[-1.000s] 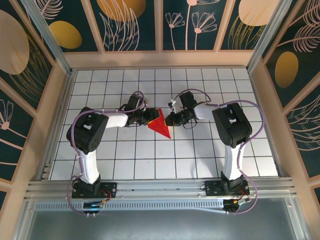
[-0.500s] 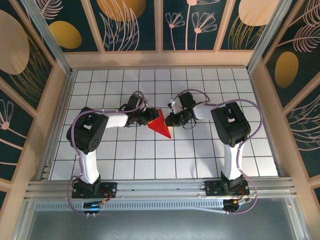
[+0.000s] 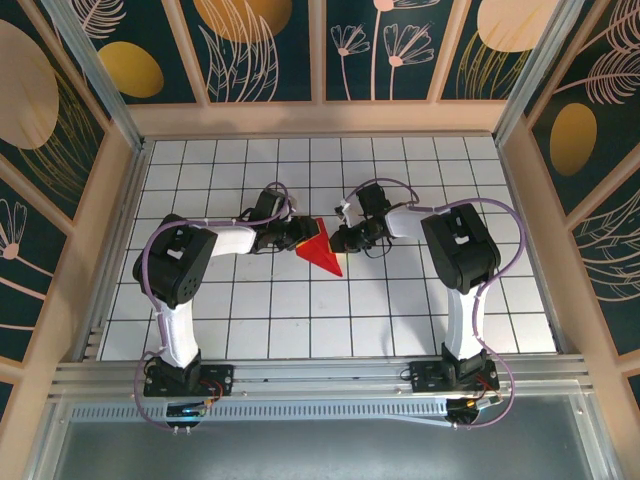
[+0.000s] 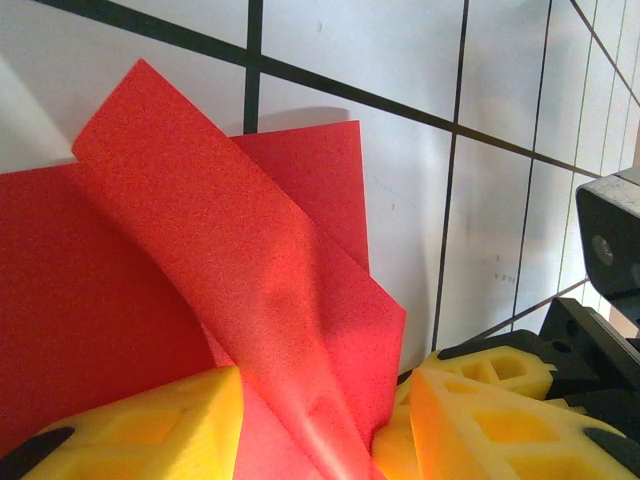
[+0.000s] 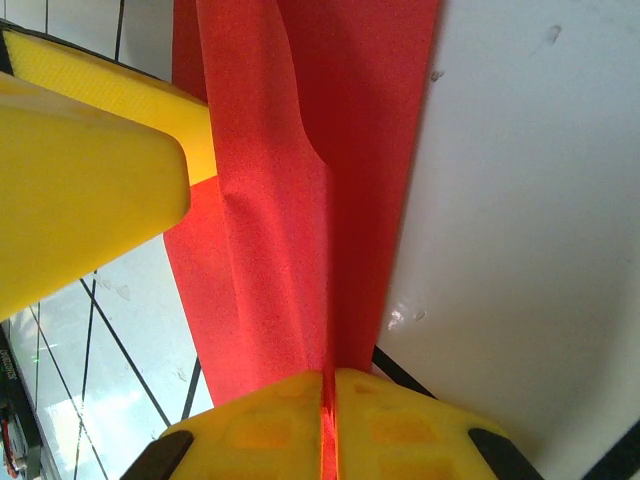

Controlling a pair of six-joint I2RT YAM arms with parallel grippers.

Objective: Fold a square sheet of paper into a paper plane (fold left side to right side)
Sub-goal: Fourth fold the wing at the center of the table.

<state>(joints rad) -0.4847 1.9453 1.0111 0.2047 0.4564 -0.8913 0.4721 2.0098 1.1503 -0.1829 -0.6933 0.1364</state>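
**Red paper** [image 3: 322, 252], folded into a triangle, lies at the centre of the gridded table [image 3: 400, 300], between the 2 arms. **Right gripper** [image 5: 328, 378]: pads pressed together on the paper. **Left gripper** [image 4: 325, 385]: fingers apart, with a raised paper flap standing between them.

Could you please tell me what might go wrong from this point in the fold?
The right claw pinches the red paper at one narrow spot; a pull could tear or crumple it. The paper also curls loosely between the fingers of the open left claw; closing now might set a crooked crease.
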